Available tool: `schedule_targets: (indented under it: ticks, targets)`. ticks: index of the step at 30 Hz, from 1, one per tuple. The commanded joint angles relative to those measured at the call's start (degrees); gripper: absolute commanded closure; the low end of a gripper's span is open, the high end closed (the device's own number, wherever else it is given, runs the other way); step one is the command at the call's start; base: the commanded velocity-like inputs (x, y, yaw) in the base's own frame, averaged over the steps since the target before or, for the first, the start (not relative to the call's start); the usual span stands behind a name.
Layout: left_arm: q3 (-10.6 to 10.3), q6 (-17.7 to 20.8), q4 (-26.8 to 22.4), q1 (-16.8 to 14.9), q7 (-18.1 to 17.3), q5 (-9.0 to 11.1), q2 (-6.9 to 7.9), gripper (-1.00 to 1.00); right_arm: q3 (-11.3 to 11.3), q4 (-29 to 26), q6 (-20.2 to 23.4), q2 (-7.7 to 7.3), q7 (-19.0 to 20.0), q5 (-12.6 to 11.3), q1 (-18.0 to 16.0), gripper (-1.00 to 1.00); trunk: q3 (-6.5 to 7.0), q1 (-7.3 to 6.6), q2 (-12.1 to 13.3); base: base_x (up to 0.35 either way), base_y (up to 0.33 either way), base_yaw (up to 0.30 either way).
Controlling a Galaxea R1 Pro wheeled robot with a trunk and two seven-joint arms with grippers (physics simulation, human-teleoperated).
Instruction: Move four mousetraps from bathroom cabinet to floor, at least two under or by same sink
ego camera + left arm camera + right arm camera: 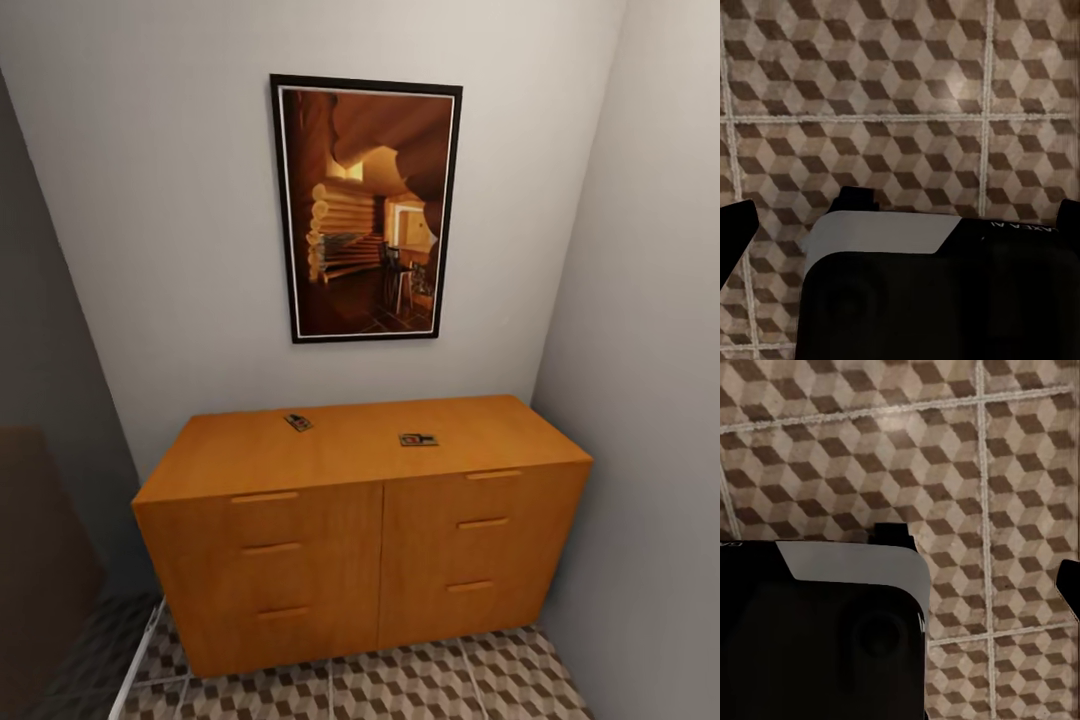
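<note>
The orange-brown cabinet (360, 540) stands against the wall ahead, its drawers shut. Two mousetraps lie on its flat top: one (298, 422) near the back left of centre, the other (418, 439) right of centre. The cube-patterned bathroom floor (400, 685) spreads in front of the cabinet and under both wrist cameras (900, 90) (967, 457). My left gripper (907, 214) hangs over the tiles, dark fingers (736, 232) far apart and holding nothing. One finger (1069, 585) of my right gripper (900, 577) sits at the frame's edge. The bathroom sink is out of view.
A framed picture (365, 210) hangs above the cabinet. The right wall (650, 400) meets the cabinet's right end. A dark brown panel (40, 560) stands at the left, with a white strip (140, 650) on the floor beside it. My black and white base (930, 292) (817, 630) lies below both wrists.
</note>
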Motion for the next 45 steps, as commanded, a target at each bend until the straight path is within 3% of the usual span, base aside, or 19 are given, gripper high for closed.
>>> schedule_targets:
  ticks: [1,17,45]
  targets:
    - [-0.49,-0.19,0.05,-0.04,0.19,0.47,-0.02,-1.00,-0.45,0.12,0.03,-0.01,-0.18,0.61,-0.08,-1.00,-0.06,0.02,-0.03,0.204,-0.151,0.000]
    - [-0.47,-0.26,0.03,-0.04,0.19,0.51,-0.03,-1.00,-0.45,0.12,0.04,-0.09,-0.18,0.61,-0.08,-1.00,-0.06,0.02,-0.03,0.185,-0.122,0.000]
    - [-0.47,-0.27,0.03,-0.04,0.19,0.60,0.06,-1.00,-0.47,0.12,-0.01,-0.09,-0.18,0.61,-0.08,-1.00,-0.06,0.02,-0.03,0.013,-0.006,0.000]
